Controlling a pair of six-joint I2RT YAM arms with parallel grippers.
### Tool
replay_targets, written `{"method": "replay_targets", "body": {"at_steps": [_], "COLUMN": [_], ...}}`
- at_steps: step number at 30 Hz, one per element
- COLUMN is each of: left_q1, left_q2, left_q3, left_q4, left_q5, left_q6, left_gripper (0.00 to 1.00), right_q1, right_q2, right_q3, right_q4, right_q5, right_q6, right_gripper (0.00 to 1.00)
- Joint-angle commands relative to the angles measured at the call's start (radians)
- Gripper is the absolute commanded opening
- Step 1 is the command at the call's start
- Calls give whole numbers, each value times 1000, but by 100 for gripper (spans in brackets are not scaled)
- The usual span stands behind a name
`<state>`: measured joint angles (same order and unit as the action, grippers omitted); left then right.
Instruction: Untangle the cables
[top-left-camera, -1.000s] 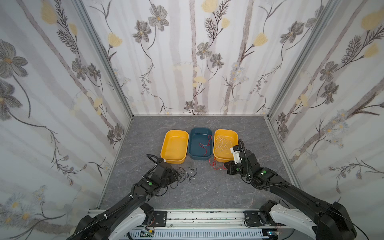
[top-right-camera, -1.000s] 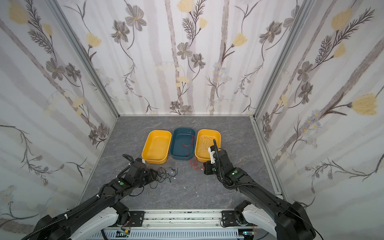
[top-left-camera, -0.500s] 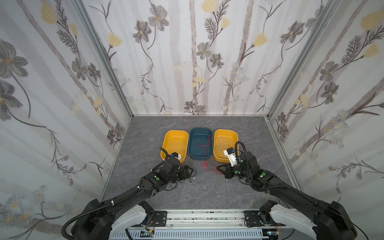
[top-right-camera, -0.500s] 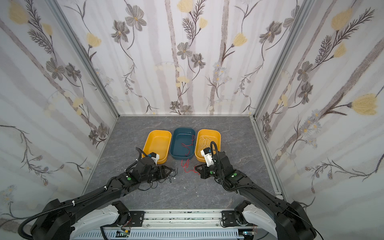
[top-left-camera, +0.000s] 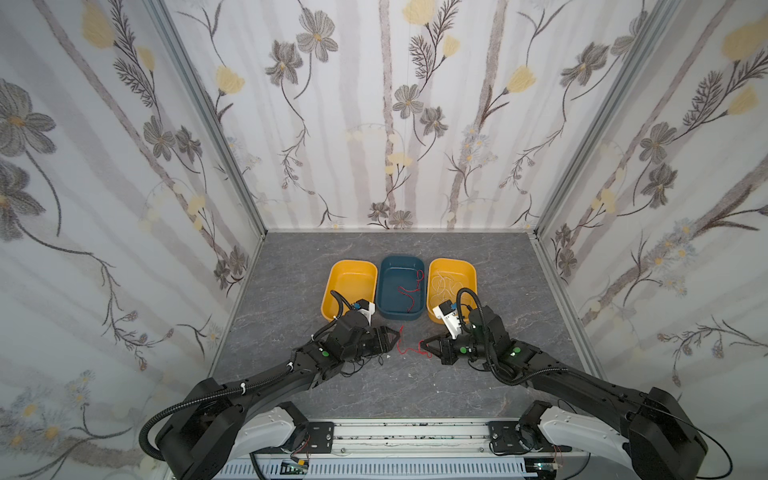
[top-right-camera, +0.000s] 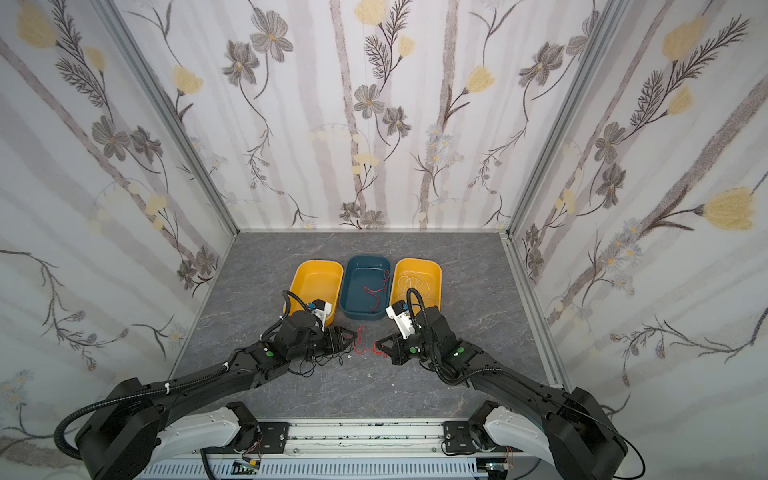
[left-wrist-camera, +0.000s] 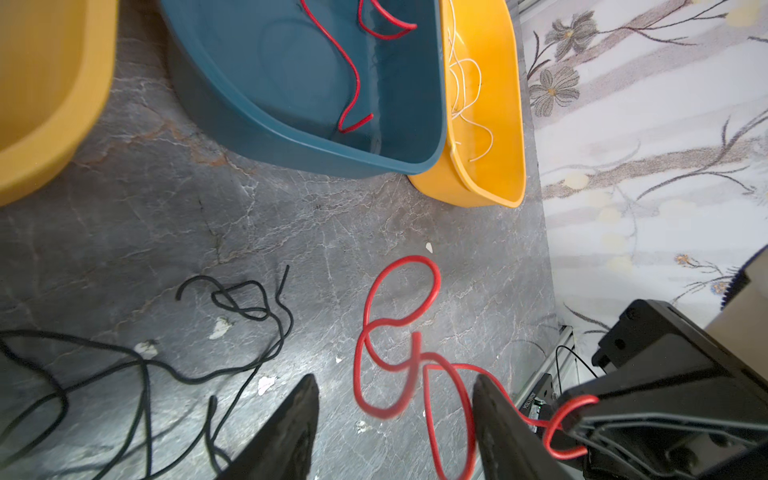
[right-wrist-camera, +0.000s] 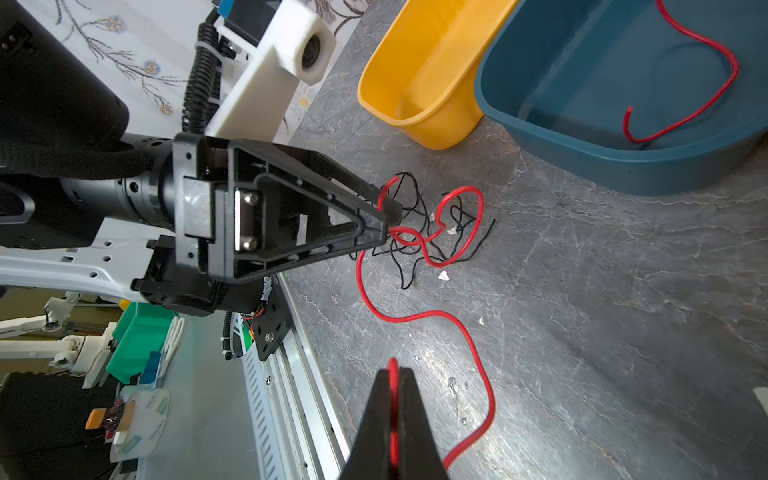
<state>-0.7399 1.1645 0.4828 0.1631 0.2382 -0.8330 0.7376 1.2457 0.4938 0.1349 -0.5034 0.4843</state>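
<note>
Now my right gripper (right-wrist-camera: 392, 376) is clamped near one end of the red cable (right-wrist-camera: 409, 319), which runs across the table (top-left-camera: 415, 388) to my left gripper (left-wrist-camera: 395, 380), jaws apart astride its loops, black cables (left-wrist-camera: 245, 309) just beside.

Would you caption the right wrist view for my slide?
Shut right gripper pinches the red cable, whose loops reach the left gripper.

Black arms (top-left-camera: 266, 380), corrugated hoses (top-left-camera: 199, 400), green dots (top-left-camera: 325, 354), white camera mounts (top-left-camera: 448, 319), white bases (top-left-camera: 272, 424)
</note>
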Motion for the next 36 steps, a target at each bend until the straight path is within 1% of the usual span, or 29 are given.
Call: {"method": "replay_targets", "body": {"at_steps": [1,3,7,10,13,16,19,23,28,29,32,36], "left_q1": [0,0,1,0,2,7,12,18,22,22,22,20], "left_q2": [15,18,15,9,-11,-27,-35,-40,-34,-34,-43,-67], "left_q3": [24,26,24,21,14,7,4,-10,-21,-26,-42,-52], "left_q4": [-19,-25,-40,-64,-80,-87,-85,-61,-44,-33,33,86], "left_q5": [-35,-38,-58,-76,-96,-101,-91,-81,-76,-71,-33,2], "left_q6": [35,38,38,37,32,31,27,15,7,6,0,-7], "left_gripper": [53,47,28,20,17,16,17,26,22,24,34,42], "right_q1": [14,21,25,23,15,1,-1,2,5,6,6,6], "right_q2": [6,4,-6,-21,-42,-58,-67,-63,-59,-61,-61,-57], "right_q3": [2,2,-1,0,-7,-17,-20,-23,-23,-24,-25,-29], "right_q4": [74,82,85,53,16,-2,-16,-6,3,4,8,14], "right_q5": [-20,-21,-23,6,41,47,49,24,23,22,15,11], "right_q6": [17,22,23,5,-8,-12,-16,-18,-14,-13,-14,-11], "right_gripper": [4,4,4,5,4,4,4,4,4,4,4,4]}}
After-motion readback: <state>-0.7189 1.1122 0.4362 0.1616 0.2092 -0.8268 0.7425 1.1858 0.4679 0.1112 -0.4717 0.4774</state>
